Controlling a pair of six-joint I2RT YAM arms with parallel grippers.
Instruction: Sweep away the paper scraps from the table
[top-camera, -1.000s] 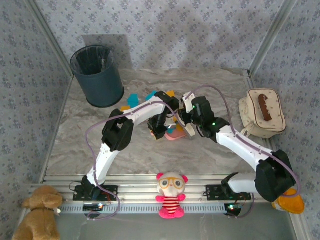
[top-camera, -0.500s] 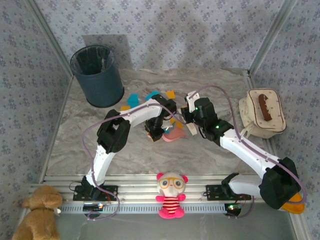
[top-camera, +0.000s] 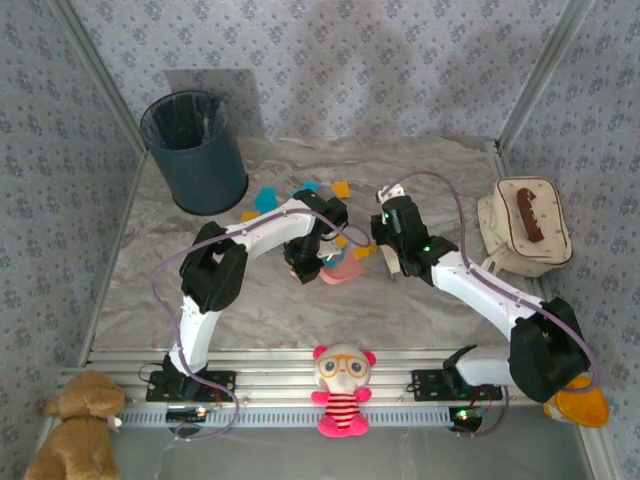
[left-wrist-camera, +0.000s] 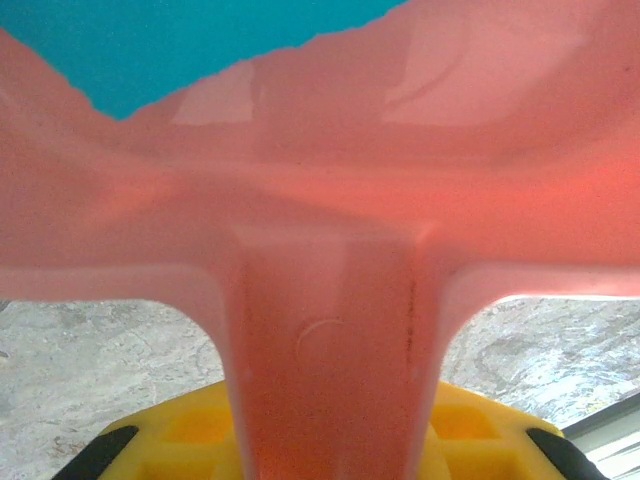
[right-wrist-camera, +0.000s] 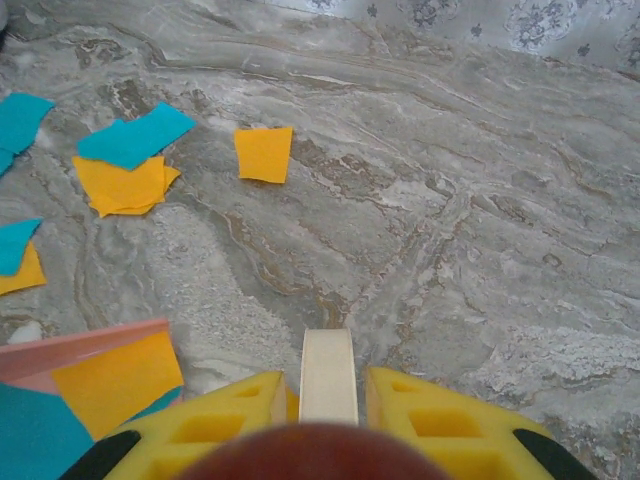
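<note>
Left gripper (left-wrist-camera: 325, 445): clamped on pink dustpan (left-wrist-camera: 320, 200) handle.
Right gripper (right-wrist-camera: 328, 405): closed on cream tool (right-wrist-camera: 328, 365).
Paper scraps (right-wrist-camera: 125, 165): upper left of right wrist view, on table (right-wrist-camera: 450, 200).
Risk: a hard stroke may scatter them past the pan.

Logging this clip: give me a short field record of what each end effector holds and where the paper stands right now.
left end effector: shut on the handle of the pink dustpan
right end effector: shut on a pale tool, kind unclear
paper scraps: orange and blue, several loose on the table beyond the dustpan
in dustpan: an orange piece and some blue
bin: upright, far left corner
task status: not finished
</note>
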